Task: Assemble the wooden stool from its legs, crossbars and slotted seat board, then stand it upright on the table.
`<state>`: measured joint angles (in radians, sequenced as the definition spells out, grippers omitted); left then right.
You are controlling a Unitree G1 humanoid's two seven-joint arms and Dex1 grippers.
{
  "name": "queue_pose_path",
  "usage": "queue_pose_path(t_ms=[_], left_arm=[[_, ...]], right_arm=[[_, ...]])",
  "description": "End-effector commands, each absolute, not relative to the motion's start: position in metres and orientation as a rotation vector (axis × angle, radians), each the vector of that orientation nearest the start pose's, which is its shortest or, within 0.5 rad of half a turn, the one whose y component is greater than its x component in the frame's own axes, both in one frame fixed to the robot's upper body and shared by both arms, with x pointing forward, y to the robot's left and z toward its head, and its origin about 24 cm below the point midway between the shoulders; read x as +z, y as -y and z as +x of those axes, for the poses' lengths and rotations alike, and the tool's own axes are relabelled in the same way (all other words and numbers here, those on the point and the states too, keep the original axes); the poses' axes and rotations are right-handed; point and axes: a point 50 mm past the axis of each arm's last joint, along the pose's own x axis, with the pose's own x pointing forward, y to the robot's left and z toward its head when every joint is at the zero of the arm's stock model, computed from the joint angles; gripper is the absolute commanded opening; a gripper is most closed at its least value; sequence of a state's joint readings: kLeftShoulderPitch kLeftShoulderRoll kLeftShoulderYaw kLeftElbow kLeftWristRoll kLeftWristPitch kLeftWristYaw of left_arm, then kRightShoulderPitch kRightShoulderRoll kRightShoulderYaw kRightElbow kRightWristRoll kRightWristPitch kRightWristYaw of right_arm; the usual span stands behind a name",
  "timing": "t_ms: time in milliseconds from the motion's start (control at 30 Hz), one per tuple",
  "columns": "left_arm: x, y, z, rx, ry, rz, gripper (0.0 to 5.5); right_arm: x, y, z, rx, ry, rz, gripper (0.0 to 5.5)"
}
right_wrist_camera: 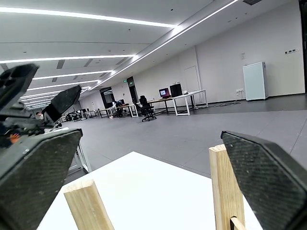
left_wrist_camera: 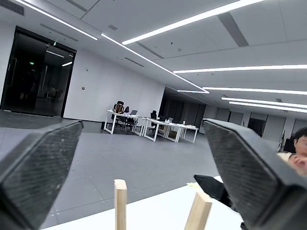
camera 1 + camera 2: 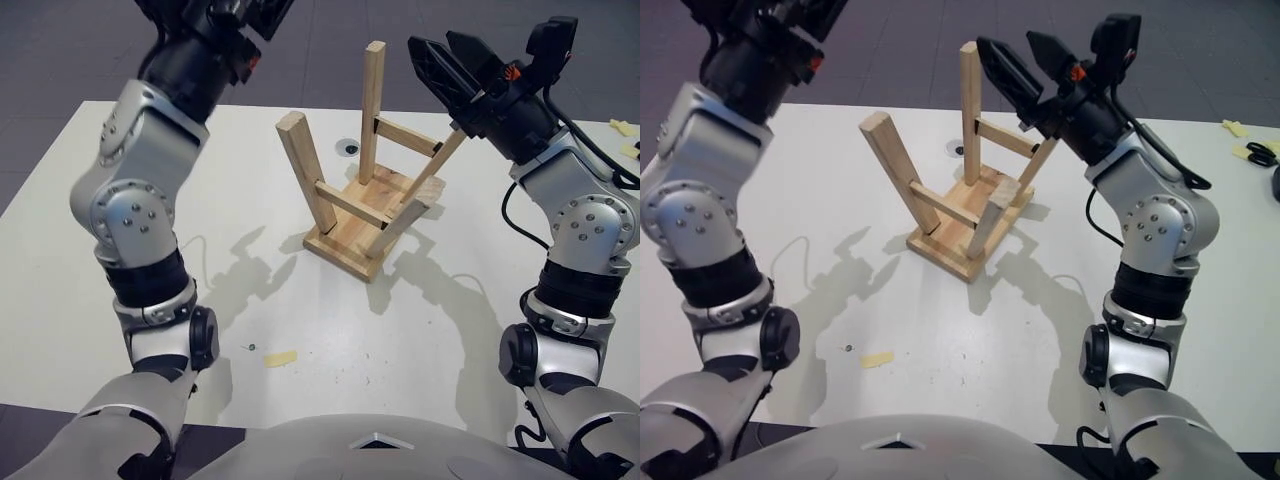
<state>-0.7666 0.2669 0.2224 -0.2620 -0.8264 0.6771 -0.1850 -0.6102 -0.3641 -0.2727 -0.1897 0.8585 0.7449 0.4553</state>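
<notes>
Tabletop [image 3: 400,360] bears upturned stool [image 3: 345,248]; wrists see office desks [image 2: 163,125].

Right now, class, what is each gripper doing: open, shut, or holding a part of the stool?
Left gripper: open, holding nothing.
Right gripper: open, holding nothing.

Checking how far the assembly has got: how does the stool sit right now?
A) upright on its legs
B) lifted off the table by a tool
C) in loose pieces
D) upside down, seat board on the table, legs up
D: the stool rests with its seat board on the table and its legs pointing up.
</notes>
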Motion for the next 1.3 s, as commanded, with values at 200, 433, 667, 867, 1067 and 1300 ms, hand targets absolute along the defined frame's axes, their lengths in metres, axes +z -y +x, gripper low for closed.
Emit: queue_pose_path(t_ms=[200, 433, 667, 867, 1067, 1300], left_arm=[[0.145, -0.106, 0.327, -0.754, -0.151, -0.306, 5.38], [0.142, -0.094, 0.307, -0.803, -0.144, -0.327, 5.38], [0.203, -0.099, 0.314, -0.782, 0.083, -0.401, 5.38], [0.259, -0.084, 0.290, -0.961, 0.251, -0.492, 5.38], [0.198, -0.075, 0.298, -0.891, 0.032, -0.416, 5.38], [0.132, -0.083, 0.302, -0.749, -0.146, -0.425, 5.38]], right_arm=[[0.230, 0.163, 0.298, 0.821, 0.186, 0.359, 5.40], [0.220, 0.167, 0.294, 0.791, 0.155, 0.347, 5.40], [0.242, 0.172, 0.293, 0.792, 0.256, 0.436, 5.40], [0.289, 0.192, 0.272, 0.903, 0.437, 0.641, 5.40], [0.243, 0.177, 0.258, 0.960, 0.188, 0.498, 5.40], [0.173, 0.170, 0.254, 0.882, -0.069, 0.363, 5.40]])
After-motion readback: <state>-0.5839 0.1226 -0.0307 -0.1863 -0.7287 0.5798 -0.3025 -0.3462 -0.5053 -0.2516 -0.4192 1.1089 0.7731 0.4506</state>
